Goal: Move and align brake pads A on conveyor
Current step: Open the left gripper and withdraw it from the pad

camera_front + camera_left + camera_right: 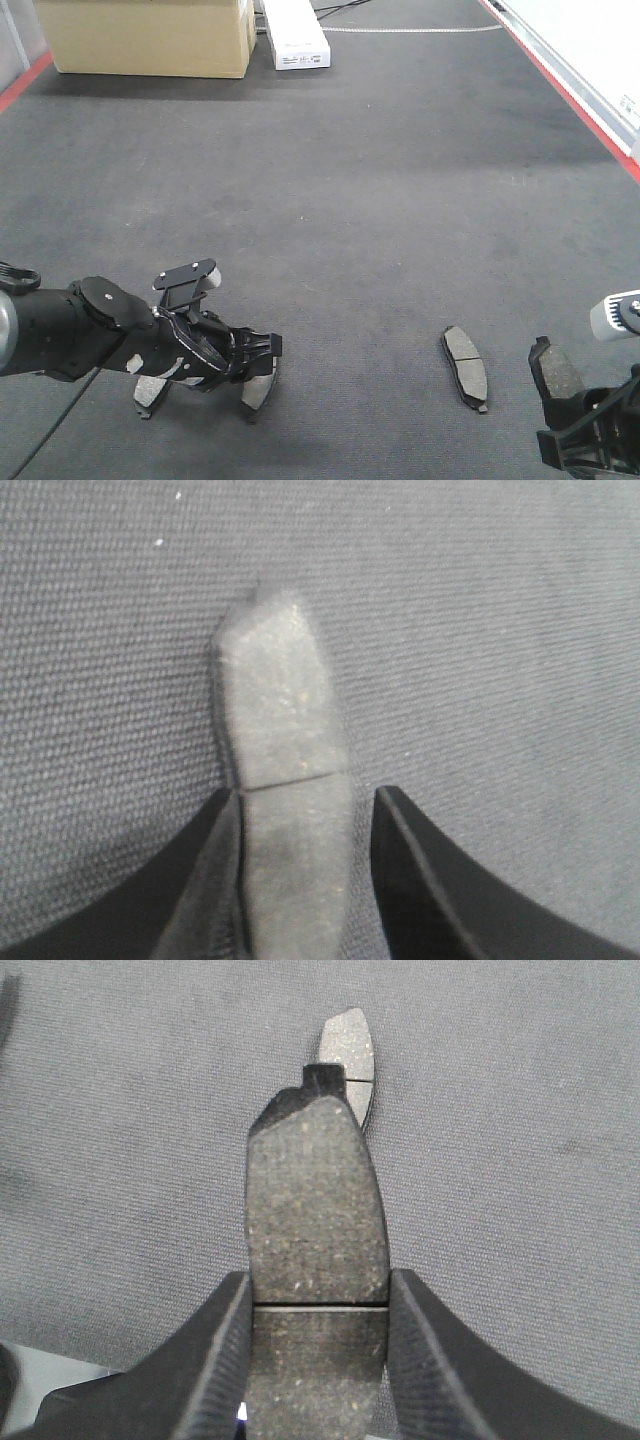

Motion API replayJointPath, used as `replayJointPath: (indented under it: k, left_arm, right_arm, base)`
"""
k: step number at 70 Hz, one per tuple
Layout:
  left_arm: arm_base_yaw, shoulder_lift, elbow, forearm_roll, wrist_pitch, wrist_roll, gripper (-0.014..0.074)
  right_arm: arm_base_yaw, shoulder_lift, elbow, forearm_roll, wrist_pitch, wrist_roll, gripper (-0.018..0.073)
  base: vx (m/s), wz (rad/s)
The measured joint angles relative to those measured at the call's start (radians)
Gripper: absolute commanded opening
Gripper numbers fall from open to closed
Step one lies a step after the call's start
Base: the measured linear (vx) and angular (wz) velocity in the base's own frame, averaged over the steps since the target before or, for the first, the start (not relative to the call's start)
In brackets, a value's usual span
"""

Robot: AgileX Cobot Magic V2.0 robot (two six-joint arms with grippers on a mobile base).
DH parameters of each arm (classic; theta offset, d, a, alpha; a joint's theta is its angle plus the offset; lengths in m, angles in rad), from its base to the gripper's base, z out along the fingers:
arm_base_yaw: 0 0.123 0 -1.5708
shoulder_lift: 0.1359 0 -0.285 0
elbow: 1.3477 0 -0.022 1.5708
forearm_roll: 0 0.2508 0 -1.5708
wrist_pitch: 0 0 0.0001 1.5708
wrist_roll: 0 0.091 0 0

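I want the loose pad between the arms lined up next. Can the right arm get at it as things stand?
Probably not yet: the right claw is shut on another pad. The loose pad lies close by on open conveyor, nothing blocking it.

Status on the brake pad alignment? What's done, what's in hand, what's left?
Done: nothing looks aligned yet; one pad lies free on the conveyor. In hand: the right gripper is shut on a pad, with the free pad just beyond it; the left gripper straddles a lying pad, a gap showing on one side. Left: a fourth pad by the left arm, and lining all four up.
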Motion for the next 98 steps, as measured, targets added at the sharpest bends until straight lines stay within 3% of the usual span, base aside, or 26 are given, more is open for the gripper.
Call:
replayJointPath:
  k: [21,34,47,75,85,92,98]
  left_arm:
    - [0.0,-0.004,0.0,0.0,0.008,0.0,0.0351]
    - [0.0,-0.073,0.0,0.043,0.008,0.0,0.0229]
    - [0.0,-0.242,0.079,0.133,0.008,0.0,-0.0009]
    - [0.0,-0.781,0.405,0.307,-0.087,-0.005,-0.0007]
    - [0.0,-0.949,0.458,0.459,-0.071,-0.088,-0.0008]
    - [0.0,-1.028,0.459,0.658,-0.014,-0.232,-0.0008]
    - [0.0,-1.083,0.459,0.873,0.068,-0.434,-0.0006]
  right_arm:
    - [0.0,0.0,0.0,0.0,0.0,0.0,0.0059]
    - [0.0,0.0,0.0,0.0,0.0,0.0,0.0059]
    - [0.0,0.0,0.0,0.0,0.0,0.0,0.0059]
    - [0.0,0.0,0.0,0.0,0.0,0.0,0.0059]
    - [0.0,0.0,0.0,0.0,0.0,0.0,0.0059]
    - [0.0,0.0,0.0,0.0,0.0,-0.001,0.0059]
    - [0.0,0.0,0.0,0.0,0.0,-0.001,0.0059]
  base:
    - [0.0,0.0]
    - [0.0,0.0]
    - [0.0,0.0]
    - [0.0,0.0]
    - [0.0,0.0]
    - [0.0,0.0]
    - [0.0,0.0]
